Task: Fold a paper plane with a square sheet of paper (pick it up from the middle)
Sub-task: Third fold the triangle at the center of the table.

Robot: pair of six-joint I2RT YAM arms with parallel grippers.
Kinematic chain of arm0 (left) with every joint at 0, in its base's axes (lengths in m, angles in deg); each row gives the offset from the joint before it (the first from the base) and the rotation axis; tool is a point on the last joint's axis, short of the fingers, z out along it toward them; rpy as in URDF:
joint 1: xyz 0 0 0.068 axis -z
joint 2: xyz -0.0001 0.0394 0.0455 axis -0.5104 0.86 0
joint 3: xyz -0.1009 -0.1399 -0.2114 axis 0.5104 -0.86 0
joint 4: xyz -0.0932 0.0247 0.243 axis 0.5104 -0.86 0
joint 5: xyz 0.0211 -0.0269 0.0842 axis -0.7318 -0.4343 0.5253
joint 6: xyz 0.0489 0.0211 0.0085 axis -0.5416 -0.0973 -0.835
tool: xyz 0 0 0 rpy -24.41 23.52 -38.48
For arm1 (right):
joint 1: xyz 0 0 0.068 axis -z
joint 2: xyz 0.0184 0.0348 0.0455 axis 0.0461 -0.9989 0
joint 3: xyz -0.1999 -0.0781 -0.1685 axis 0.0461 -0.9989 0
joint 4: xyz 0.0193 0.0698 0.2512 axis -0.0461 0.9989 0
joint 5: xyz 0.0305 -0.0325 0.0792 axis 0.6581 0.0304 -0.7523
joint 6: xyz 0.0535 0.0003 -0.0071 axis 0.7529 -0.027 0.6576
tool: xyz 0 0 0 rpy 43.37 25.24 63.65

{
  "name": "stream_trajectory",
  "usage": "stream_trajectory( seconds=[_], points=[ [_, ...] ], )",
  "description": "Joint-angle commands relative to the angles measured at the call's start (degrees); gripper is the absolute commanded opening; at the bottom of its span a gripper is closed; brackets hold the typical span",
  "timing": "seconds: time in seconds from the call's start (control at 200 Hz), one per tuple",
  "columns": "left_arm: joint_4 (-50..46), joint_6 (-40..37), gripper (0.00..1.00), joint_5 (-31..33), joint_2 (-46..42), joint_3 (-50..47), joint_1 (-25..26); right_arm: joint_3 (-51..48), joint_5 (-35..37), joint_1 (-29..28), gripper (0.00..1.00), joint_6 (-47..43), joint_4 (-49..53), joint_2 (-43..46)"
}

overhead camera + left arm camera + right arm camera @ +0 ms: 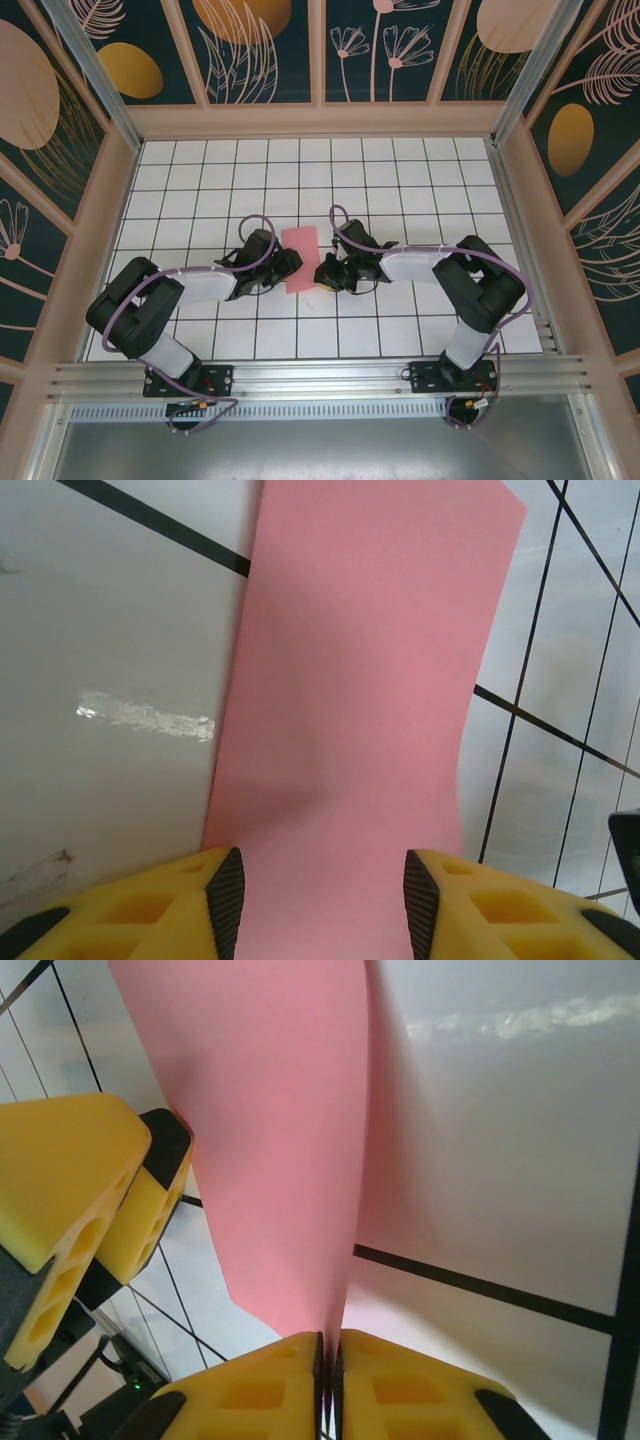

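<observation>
The square sheet of paper (300,250) is pink and lies between my two grippers in the middle of the white tiled table (400,180). My right gripper (323,272) is shut on the sheet's right edge (300,1160), which rises from the table into the closed jaws (330,1380). My left gripper (287,266) sits at the sheet's left side. It is open (322,910), its black pads (226,900) standing apart over the pink paper (370,660), which runs on beneath them. The left gripper's yellow fingers (90,1190) show beside the sheet in the right wrist view.
Wooden frame walls (320,120) with patterned panels close in the table at the back and both sides. An aluminium rail (320,380) runs along the near edge, where both arm bases are bolted. Purple cables (345,225) loop off each wrist.
</observation>
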Motion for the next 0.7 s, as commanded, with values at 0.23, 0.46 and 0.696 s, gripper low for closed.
stream_trajectory(
  seconds=[0.23,0.46,0.696],
  points=[
    [0.83,-4.64,0.54,-3.4,-3.41,3.27,0.31,-1.37,1.35,1.08,0.0,-5.61,6.96,2.79],
    [-1.38,-5.48,0.5,-1.86,-0.14,5.28,0.05,-4.67,1.4,1.13,0.0,-5.91,8.29,6.07],
    [-0.15,-6.5,0.42,-2.55,3.97,6.21,-0.29,-5.99,0.94,1.09,0.0,-5.98,8.77,7.39]
  ],
)
